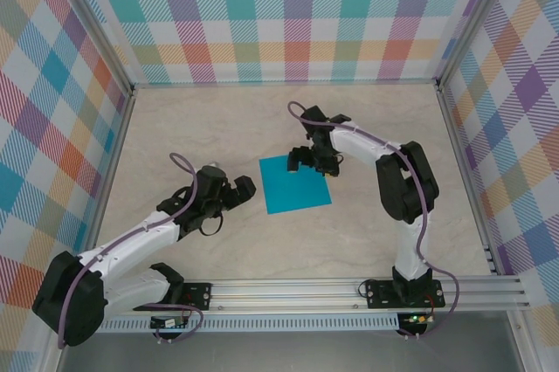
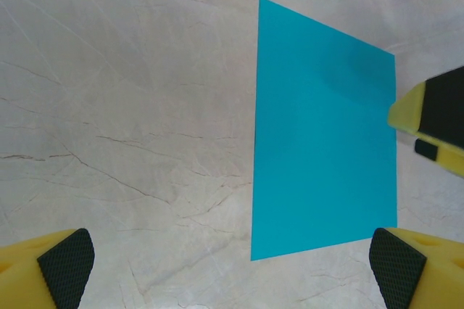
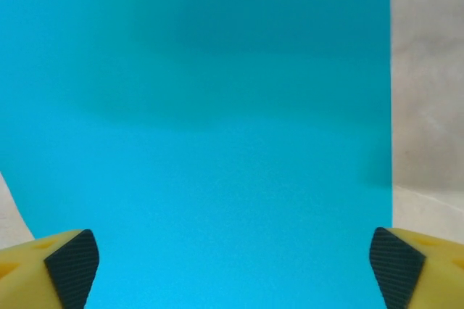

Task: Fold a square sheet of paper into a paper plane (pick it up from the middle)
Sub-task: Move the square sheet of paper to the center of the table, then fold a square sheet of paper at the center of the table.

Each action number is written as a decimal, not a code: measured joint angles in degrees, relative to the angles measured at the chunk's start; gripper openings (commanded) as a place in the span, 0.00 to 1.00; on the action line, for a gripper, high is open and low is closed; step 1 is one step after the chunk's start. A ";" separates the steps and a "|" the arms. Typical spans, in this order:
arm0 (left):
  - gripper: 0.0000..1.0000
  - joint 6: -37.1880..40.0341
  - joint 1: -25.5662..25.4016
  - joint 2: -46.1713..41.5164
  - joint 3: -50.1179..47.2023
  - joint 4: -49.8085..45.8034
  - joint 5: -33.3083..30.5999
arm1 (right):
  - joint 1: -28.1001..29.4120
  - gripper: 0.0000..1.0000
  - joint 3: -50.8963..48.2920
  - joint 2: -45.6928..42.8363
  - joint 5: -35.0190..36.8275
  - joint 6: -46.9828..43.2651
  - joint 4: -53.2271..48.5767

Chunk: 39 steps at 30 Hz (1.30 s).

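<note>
Yellow fingertips (image 3: 69, 262) with black chequered pads sit nearest the lens, one at each bottom corner; the right pincer (image 3: 232, 269) stands with jaws wide apart, clamped on nothing; beneath and ahead of it, spanning the gap between its jaws, lies the square sheet of paper (image 3: 217, 128), flat and uncreased on the table (image 3: 428, 106); the left pincer (image 2: 232, 269) is likewise spread and empty, the sheet ahead of it toward its right finger; no fold shows, so I judge this the opening step, the pick-up from the middle; next calls for lowering onto the sheet's centre and pinching up a ridge without dragging or crumpling thin paper.
</note>
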 measured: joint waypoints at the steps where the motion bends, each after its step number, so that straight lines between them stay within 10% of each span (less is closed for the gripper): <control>1: 1.00 0.09 0.09 0.33 0.02 0.02 0.00 | 1.09 1.00 2.01 0.52 2.10 0.00 -0.94; 8: 1.00 0.15 1.29 5.05 2.27 -1.79 0.96 | 7.28 1.00 4.72 1.40 11.39 -0.76 -2.62; 39: 1.00 0.15 2.73 9.57 3.82 -2.56 4.24 | 6.88 1.00 17.62 15.72 7.67 -1.70 -12.79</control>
